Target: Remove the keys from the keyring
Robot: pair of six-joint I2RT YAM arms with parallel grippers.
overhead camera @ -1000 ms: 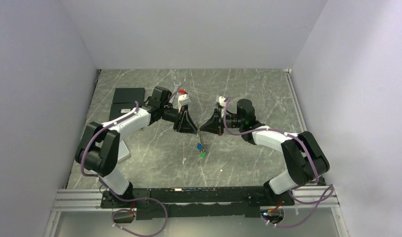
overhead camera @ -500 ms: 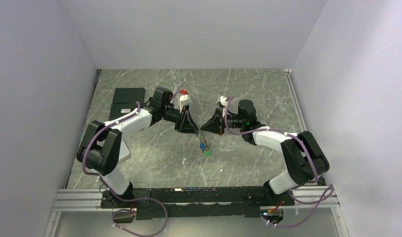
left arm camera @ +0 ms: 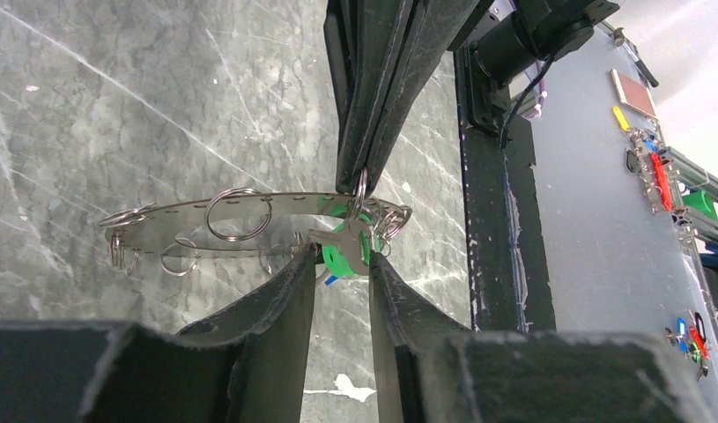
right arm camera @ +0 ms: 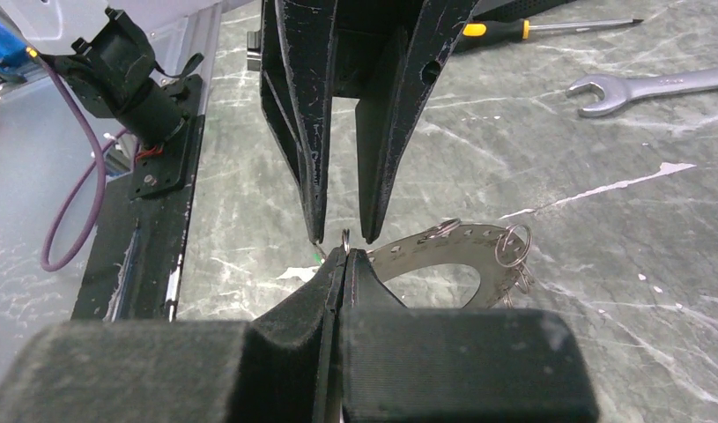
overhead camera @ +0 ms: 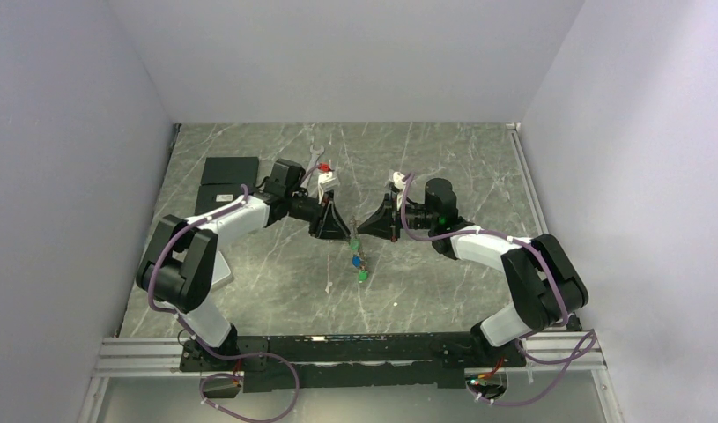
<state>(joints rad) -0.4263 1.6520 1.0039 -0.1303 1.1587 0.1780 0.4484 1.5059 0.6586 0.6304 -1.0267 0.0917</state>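
Blue and green keys [overhead camera: 358, 262] dangle nearest, above the desk [overhead camera: 276, 286]. Just beyond them, the right gripper [right arm camera: 342, 256] is clamped tight on the keyring [left arm camera: 293, 200], steadying it aloft. This lets the left gripper [left arm camera: 342, 257], jaws narrowly parted, straddle a green key head, likely to tug it free

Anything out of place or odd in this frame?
Nothing looks spilled or broken. The only strays are a wrench and a screwdriver lying on the table beyond the left gripper; neither touches the keyring pinched by the right gripper.
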